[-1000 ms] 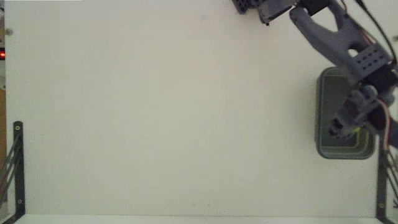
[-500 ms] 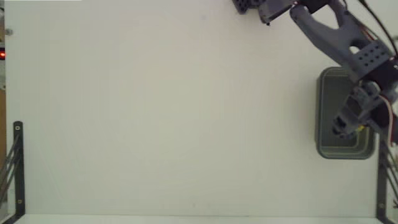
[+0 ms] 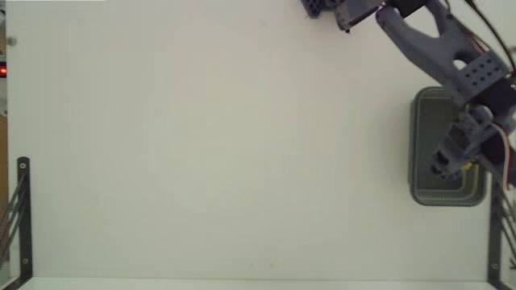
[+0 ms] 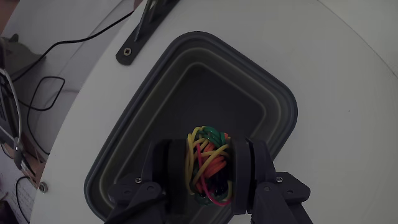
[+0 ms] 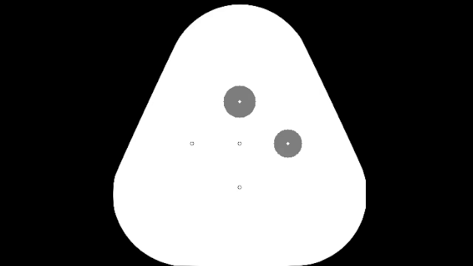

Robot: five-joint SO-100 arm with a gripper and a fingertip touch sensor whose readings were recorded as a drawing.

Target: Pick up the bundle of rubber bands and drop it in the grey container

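Observation:
In the wrist view, the bundle of rubber bands [image 4: 210, 163], yellow with green and red strands, is squeezed between my gripper's [image 4: 210, 155] two dark fingers, which are shut on it. It hangs directly over the inside of the grey container [image 4: 155, 87], a dark grey tub with a thick rim. In the fixed view the container [image 3: 426, 137] sits at the right side of the table, and my gripper [image 3: 451, 167] hovers over its lower half, with a bit of yellow from the bundle [image 3: 464, 167] showing beside the fingers.
A black metal bracket [image 4: 144, 25] lies on the white table just beyond the tub. Black brackets [image 3: 22, 217] also stand at the lower left and lower right [image 3: 495, 229] in the fixed view. Cables [image 4: 43, 68] trail off the table's left edge.
The gripper with the bundle has stayed almost in place over the container since a second ago; it has barely moved in the last half second.

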